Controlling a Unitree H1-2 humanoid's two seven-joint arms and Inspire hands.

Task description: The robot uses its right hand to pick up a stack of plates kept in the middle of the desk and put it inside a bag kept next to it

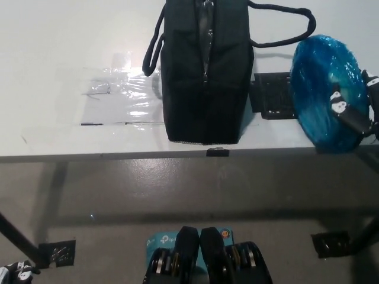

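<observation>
Black right hand (355, 115) at the far right edge, matte casing with small white markings on the fingers (337, 106). White left hand (15, 273) only a sliver at the near left corner, detail unclear.

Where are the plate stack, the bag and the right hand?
plate stack (323, 89), head view: centre of its blue wrapped face.
bag (204, 89), head view: dark top panel near the zip.
right hand (358, 112), head view: black fingers gripping the stack's right edge.
</observation>
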